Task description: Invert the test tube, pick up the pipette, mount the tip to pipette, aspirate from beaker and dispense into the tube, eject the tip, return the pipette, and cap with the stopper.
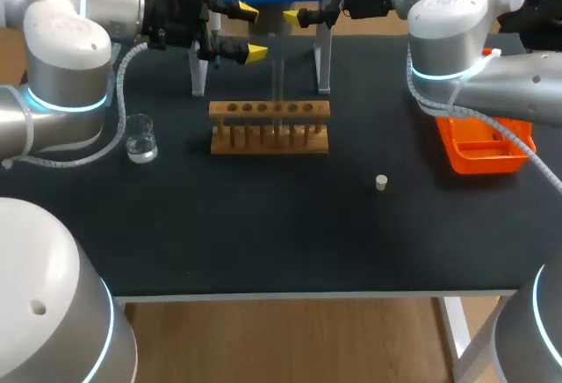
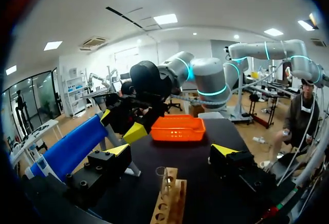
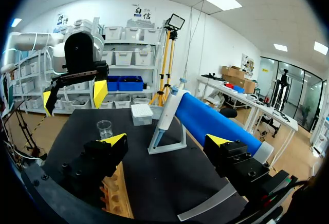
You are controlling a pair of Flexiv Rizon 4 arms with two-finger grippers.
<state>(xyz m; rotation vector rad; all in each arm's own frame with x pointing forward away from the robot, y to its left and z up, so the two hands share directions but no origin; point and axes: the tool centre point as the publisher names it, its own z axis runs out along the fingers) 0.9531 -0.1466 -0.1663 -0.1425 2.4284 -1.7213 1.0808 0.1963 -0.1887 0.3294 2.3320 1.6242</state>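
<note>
Test tube [image 2: 162, 176] upright in wooden rack [image 1: 269, 128], mouth up, likely ready for filling. Pipette [image 3: 167, 112] hangs on stand [image 3: 177, 144], handle up for pickup, ahead of right gripper [image 3: 165, 140]. Left gripper [image 2: 171, 150] near rack. Both claws released, empty.

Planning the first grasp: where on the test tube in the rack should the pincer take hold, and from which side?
Probably the bare upper part of the test tube, above the wooden rack. It stands upright with its lower part inside the rack, and the neighbouring holes look empty, so come from the left, nearly level, straddling it across the rack.
</note>
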